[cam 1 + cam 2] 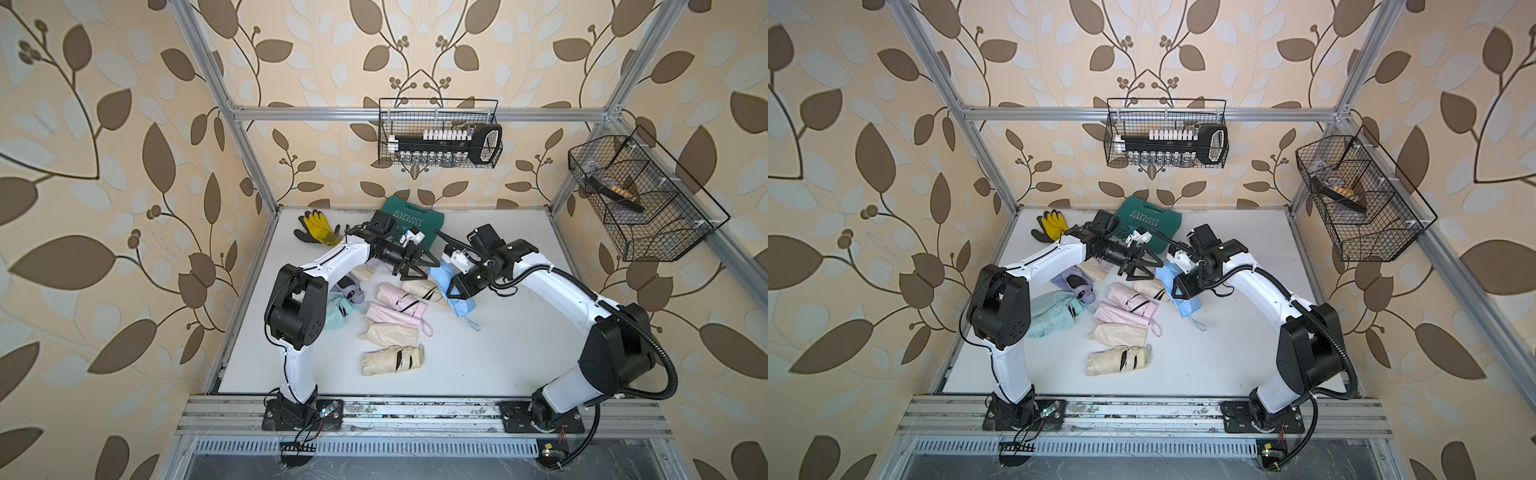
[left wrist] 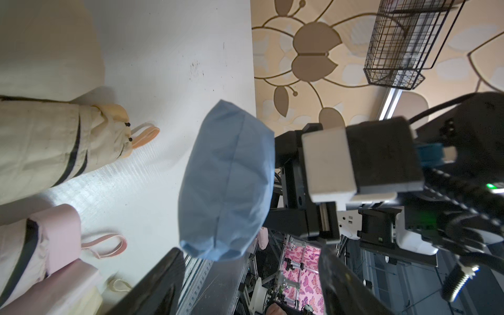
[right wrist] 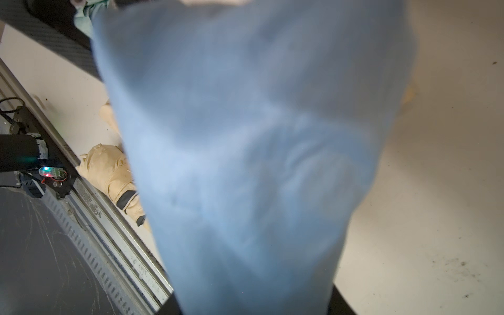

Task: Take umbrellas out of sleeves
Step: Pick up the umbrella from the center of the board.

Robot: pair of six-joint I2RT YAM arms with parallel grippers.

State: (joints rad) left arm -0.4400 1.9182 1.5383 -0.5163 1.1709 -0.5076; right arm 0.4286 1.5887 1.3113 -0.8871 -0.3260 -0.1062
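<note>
The left gripper [image 1: 430, 270] has its jaws spread. In the left wrist view its two black fingers [image 2: 161, 283] stand apart on either side of the closed end of the blue sleeve [image 2: 229, 180] and do not touch it. The right gripper [image 1: 452, 291] is pinched onto that sleeve, which looks stuffed rather than flat and fills the right wrist view.

Both arms reach over the far half of the white table [image 1: 507, 357]. The green case [image 1: 415, 216] lies at its far edge, behind the left wrist.

Just left of the blue sleeve lies a cream umbrella [image 1: 422, 289] with a black strap, and the pink umbrella [image 1: 401, 300] is beside it. A second cream umbrella [image 1: 392, 360] lies alone nearer the front edge. The mint umbrella [image 1: 338, 311] and lilac umbrella [image 1: 353, 293] are on the left, partly hidden under the left arm.

The yellow-black gloves [image 1: 316, 228] sit in the far-left corner. A blue wrist loop [image 1: 473, 324] hangs in the air from the sleeve's near end.
</note>
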